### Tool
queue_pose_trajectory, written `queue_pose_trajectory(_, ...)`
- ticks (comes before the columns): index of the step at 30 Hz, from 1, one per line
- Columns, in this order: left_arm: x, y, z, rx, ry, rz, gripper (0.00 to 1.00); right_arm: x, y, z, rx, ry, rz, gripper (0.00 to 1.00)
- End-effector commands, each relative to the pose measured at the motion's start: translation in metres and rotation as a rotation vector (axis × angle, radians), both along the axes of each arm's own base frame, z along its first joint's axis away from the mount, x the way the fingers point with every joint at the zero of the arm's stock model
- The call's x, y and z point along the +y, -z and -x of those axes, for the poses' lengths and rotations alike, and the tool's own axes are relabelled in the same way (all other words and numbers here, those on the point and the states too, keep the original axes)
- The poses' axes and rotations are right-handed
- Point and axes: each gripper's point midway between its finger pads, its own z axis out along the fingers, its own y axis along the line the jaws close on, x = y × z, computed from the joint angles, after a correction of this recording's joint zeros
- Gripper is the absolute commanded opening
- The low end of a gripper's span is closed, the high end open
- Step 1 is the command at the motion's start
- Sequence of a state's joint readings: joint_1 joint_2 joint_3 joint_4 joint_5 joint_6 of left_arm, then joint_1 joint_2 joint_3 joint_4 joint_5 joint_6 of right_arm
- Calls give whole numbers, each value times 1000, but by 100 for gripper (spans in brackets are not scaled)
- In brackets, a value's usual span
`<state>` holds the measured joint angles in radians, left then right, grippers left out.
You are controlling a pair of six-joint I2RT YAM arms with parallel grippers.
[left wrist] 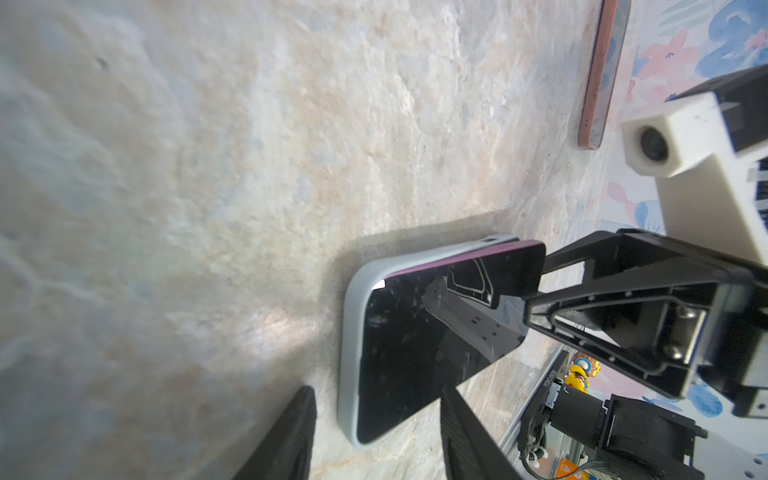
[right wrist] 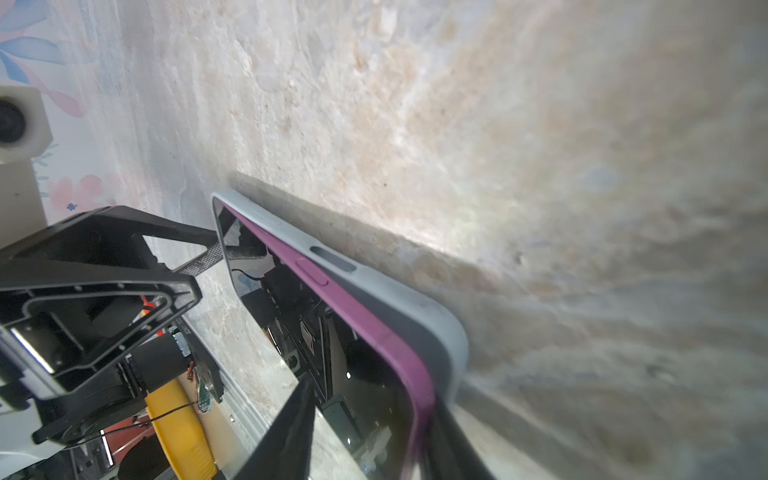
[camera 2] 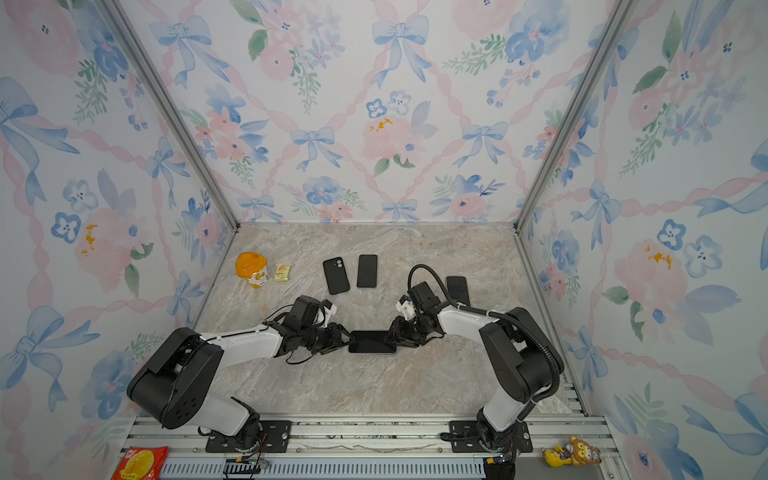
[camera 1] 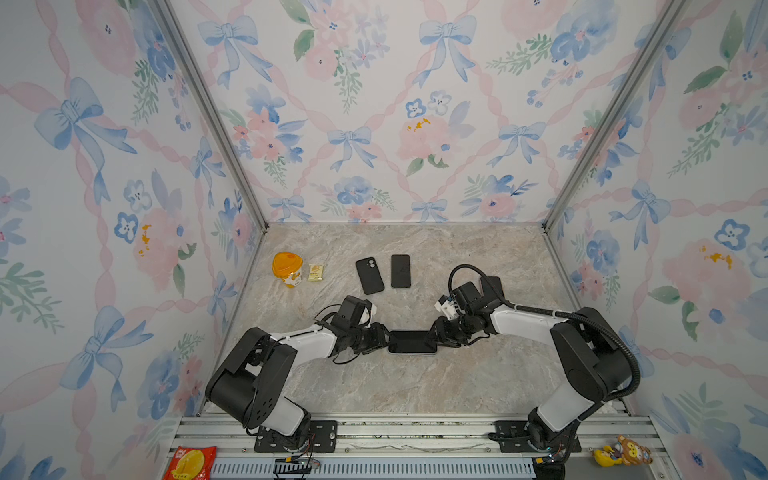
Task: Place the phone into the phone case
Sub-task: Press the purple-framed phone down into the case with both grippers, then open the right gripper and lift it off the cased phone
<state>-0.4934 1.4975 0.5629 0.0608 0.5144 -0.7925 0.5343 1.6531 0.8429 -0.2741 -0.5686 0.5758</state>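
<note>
Here the phone (camera 1: 411, 340) lies screen up in the grey case (camera 1: 412, 353) on the table (camera 1: 415, 390), near the middle, between the two arms. Its left end sits inside the rim, but its purple far long side rides above the rim toward the right end. The left gripper (camera 1: 385, 338) stands open around the case's left end. The right gripper (camera 1: 433, 334) has its jaws parted at the right end.

The phone (camera 1: 411, 340), with a black screen and a purple edge, lies face up and crosswise in the pale grey case (left wrist: 347, 332). Its left end sits inside the rim; its right end rides above it, purple edge showing.
</note>
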Motion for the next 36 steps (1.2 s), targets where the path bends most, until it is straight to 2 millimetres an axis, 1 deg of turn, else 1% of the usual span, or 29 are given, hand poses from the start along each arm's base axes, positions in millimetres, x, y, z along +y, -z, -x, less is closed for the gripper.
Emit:
queue_pose_trajectory(1,3,2,6,5,29,-10,50,-4,-20,-4,-62,-16,45,44)
queue_pose_trajectory(8,4,1,5,-15,54,-23,50,-6,-31,-4,-115,-17,73,48)
queue_pose_trajectory(10,3,1,4,-23,65,-24,49,-15,-30,-5,-149,-10,132,48)
queue_pose_trajectory(12,1,-1,5,-27,78,-18,47,-23,-27,-2,-182,-8,197,47)
queue_pose_trajectory(15,4,-2,3,-41,78,-36,45,-29,-24,4,-233,-13,267,46)
queue_pose_trajectory(17,8,2,1,-43,75,-68,43,-31,-20,5,-244,-16,289,45)
queue_pose_trajectory(21,12,6,-9,-47,72,-132,37,-28,-14,7,-237,-29,295,43)
queue_pose_trajectory(25,14,7,-15,-60,73,-177,32,-22,-14,8,-242,-46,291,43)
queue_pose_trajectory(31,4,9,-17,-66,109,-185,30,-18,-11,5,-237,-50,282,43)
queue_pose_trajectory(36,1,12,-19,-62,121,-187,27,-14,-8,5,-232,-53,267,43)
